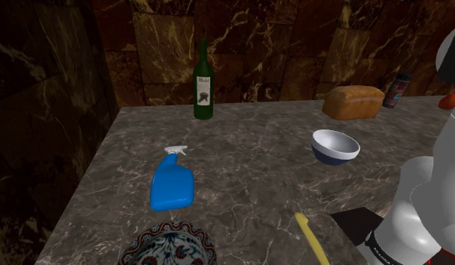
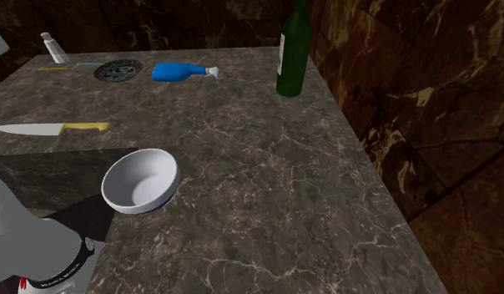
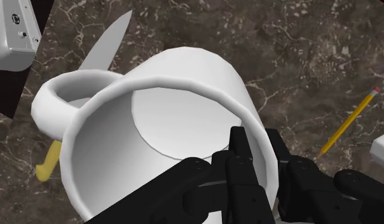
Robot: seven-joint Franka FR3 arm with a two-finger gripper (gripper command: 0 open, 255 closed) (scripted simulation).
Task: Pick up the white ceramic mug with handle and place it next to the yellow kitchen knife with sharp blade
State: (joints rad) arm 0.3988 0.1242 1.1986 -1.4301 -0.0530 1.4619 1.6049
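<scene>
In the wrist view a white mug with a loop handle hangs above the counter. My gripper is shut on its rim, one black finger inside the wall and the other outside. Under the mug lies the knife, its grey blade pointing away and its yellow handle showing past the mug's handle. The same knife lies flat near the second exterior view's left edge. Its yellow handle shows at the bottom of the shoulder view, beside the arm.
On the marble counter stand a white bowl, a green bottle, a blue spray bottle, a bread loaf and a patterned plate. A yellow pencil lies beside the gripper. Dark marble walls close the back.
</scene>
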